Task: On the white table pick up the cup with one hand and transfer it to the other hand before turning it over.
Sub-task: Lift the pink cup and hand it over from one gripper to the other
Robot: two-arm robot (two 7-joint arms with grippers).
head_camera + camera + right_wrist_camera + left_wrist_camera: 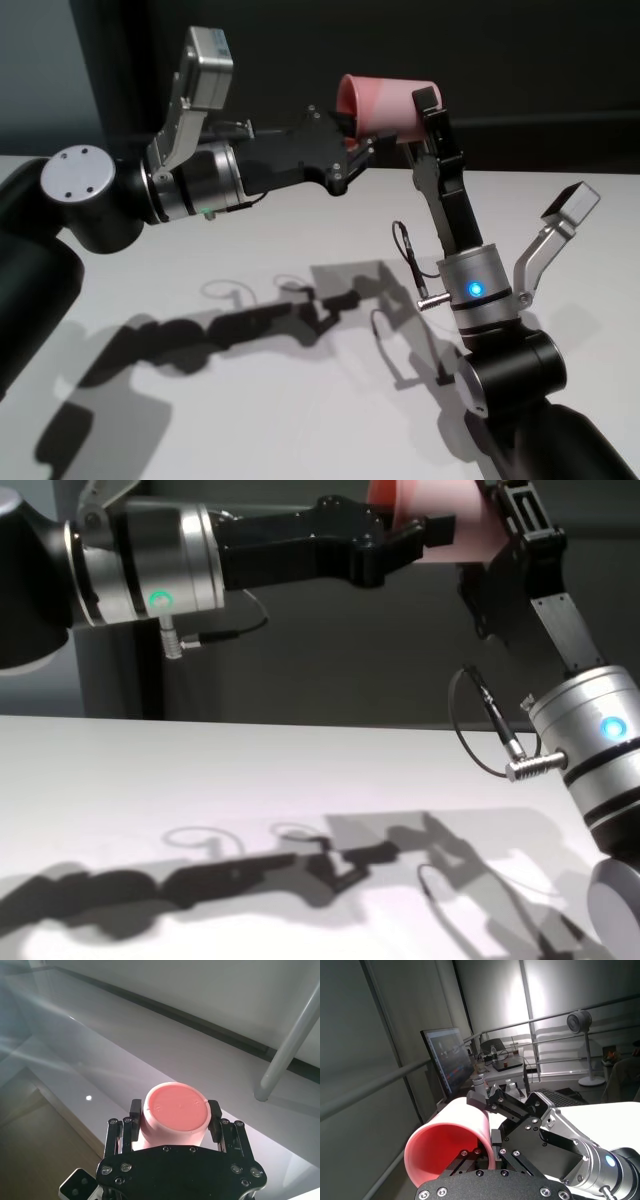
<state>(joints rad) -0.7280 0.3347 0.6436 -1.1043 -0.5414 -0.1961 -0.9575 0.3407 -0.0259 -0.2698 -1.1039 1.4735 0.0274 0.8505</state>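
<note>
The cup is up in the air above the bench, the right gripper squeezing it and the left gripper closed on its rim, so one should hold tight until the other lets go.

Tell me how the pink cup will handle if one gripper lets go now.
The cup looks thin-walled and empty, so probably light; one gripper should hold it. Its smooth tapered sides might slip toward the base in the right gripper. Lying sideways above the table, it would likely roll if dropped.
</note>
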